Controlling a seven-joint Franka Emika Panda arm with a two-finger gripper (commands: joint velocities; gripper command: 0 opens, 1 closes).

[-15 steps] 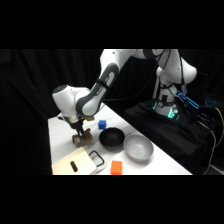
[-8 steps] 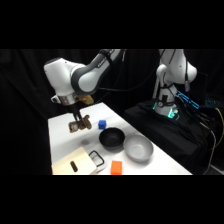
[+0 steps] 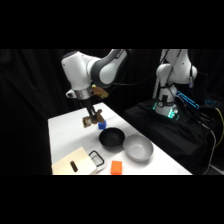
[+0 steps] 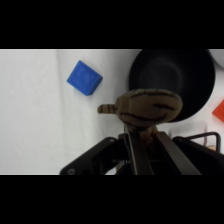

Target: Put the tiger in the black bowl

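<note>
The tiger [image 4: 146,108], a tan striped toy, hangs in the air with my gripper [image 4: 142,134] shut on it. In the side view the gripper [image 3: 90,120] holds the tiger [image 3: 89,122] well above the table, left of and above the black bowl [image 3: 112,138]. From the wrist view the black bowl [image 4: 172,80] lies below and just beyond the tiger, partly hidden by it.
A blue cube [image 3: 102,126] [image 4: 84,77] sits beside the black bowl. A light grey bowl [image 3: 138,149] stands to its right. An orange block [image 3: 116,167] [image 4: 219,112], a black wire frame [image 3: 96,158] and a tan board [image 3: 74,163] lie near the white table's [image 3: 65,130] front edge.
My gripper has lifted the tiger higher off the table and carried it right, toward the black bowl.
</note>
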